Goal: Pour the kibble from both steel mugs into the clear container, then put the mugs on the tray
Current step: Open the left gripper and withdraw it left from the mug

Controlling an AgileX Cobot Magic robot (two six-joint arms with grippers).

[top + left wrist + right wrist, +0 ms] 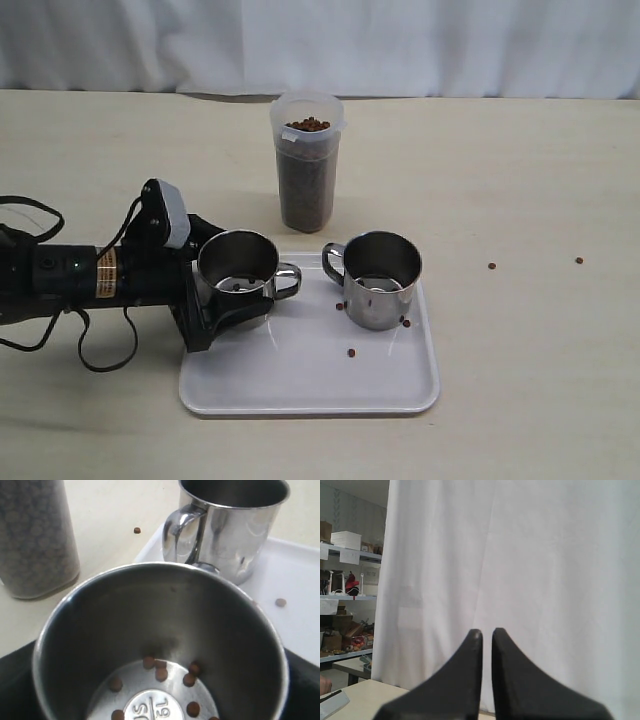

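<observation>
Two steel mugs stand upright on the white tray [300, 385]. The left mug [237, 268] sits at the tray's left edge between the fingers of my left gripper [238, 285]. Black fingers [15, 680] lie against both sides of this mug [160, 605]; whether they press on it I cannot tell. A few kibble pellets [161, 674] lie on its bottom. The right mug [381, 278] stands free. Behind the tray, the clear container [308, 165] is nearly full of kibble [307, 125]. My right gripper [487, 631] is shut, empty, facing a white curtain, and out of the exterior view.
Loose pellets lie on the tray [351, 352] and on the table to the right [492, 266] [579, 260]. The left arm's black cable [100, 355] loops on the table at the left. A white curtain [320, 45] hangs behind the table.
</observation>
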